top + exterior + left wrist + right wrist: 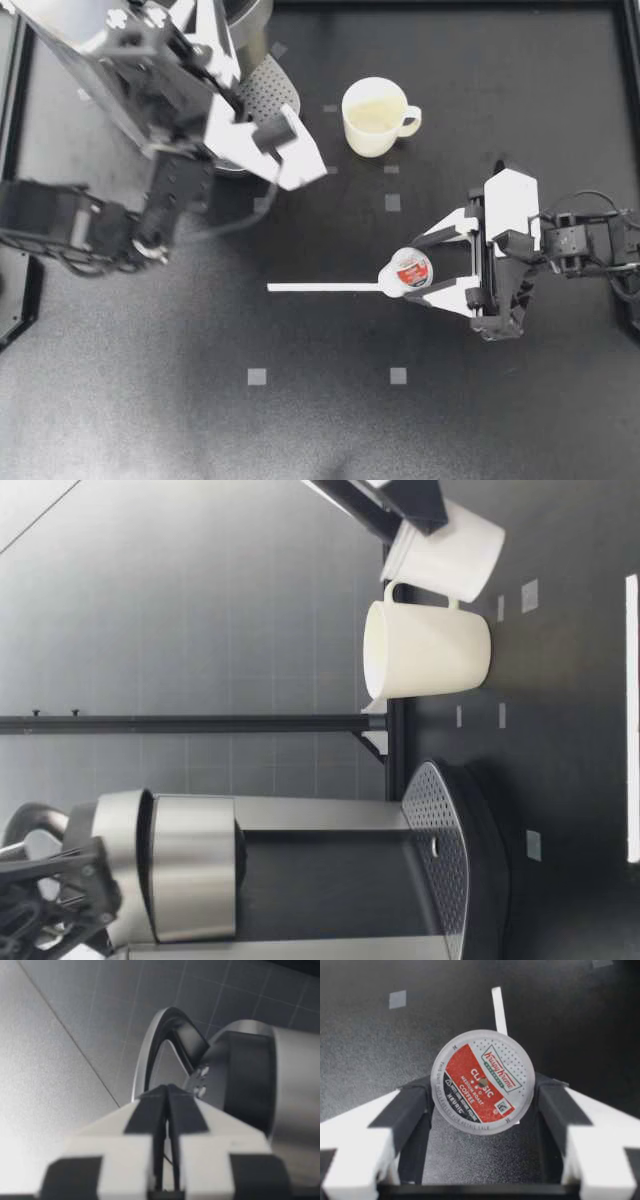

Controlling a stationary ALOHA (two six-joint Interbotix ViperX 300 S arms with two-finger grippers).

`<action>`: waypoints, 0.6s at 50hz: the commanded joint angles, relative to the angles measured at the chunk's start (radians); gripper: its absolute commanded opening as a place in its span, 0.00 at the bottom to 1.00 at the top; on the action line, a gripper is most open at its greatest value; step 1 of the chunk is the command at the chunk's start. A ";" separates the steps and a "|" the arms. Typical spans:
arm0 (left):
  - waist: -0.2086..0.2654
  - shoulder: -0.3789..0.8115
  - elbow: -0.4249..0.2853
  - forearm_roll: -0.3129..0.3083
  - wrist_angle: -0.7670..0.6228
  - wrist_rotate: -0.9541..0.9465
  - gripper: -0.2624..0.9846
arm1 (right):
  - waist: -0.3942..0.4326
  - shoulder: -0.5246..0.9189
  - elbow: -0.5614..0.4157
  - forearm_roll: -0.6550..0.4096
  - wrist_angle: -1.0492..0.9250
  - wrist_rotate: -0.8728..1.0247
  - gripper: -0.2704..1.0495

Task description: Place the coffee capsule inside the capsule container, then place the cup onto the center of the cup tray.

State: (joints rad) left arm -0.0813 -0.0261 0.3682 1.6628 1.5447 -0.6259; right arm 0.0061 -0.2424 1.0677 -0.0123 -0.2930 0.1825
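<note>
Tabletop (320, 420): dark, with a raised black rail (622, 60) along the far and right edges. The near half is open surface with a few small grey squares (257, 376).

Coffee machine (235, 60) sits at the far left, its perforated cup tray (268, 92) facing right. My left arm hangs over it and covers much of it from above.

Cup (375, 117) stands upright on the tabletop just right of the tray, apart from it, handle to the right. In the low view the cup (428, 650) stands beside the tray (440, 840) with a gap between them.

Right pincer (410, 272) is at centre-right, well apart from cup and machine, with open surface between. It is part-spread and gripping the coffee capsule (410, 268), one finger on each side. In the right wrist view the capsule's (483, 1081) red foil lid faces the camera. A thin white strip (322, 288) runs left from it.

Left pincer (285, 150) is closed on nothing, fingers (150, 1110) pressed together. The machine's chrome handle (150, 1050) is just ahead; cannot tell if they touch.
</note>
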 commanded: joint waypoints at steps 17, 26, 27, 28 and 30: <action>0.121 -0.112 0.011 -0.009 -0.041 -0.084 0.26 | -0.005 -0.087 -0.011 0.005 -0.017 0.002 0.61; 0.126 -0.199 0.020 -0.040 -0.129 -0.198 0.26 | -0.005 -0.098 0.000 0.015 -0.048 0.003 0.61; 0.127 -0.209 0.025 -0.044 -0.138 -0.210 0.26 | -0.005 -0.098 0.000 0.015 -0.049 0.003 0.61; 0.132 -0.218 0.026 -0.049 -0.147 -0.224 0.26 | -0.005 -0.098 0.000 0.017 -0.052 0.003 0.61; 0.138 -0.238 0.034 -0.064 -0.169 -0.250 0.26 | -0.005 -0.098 0.000 0.017 -0.055 0.005 0.61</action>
State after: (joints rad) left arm 0.0414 -0.2056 0.4065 1.6107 1.4036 -0.8422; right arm 0.0061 -0.3237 1.0769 0.0015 -0.3313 0.1856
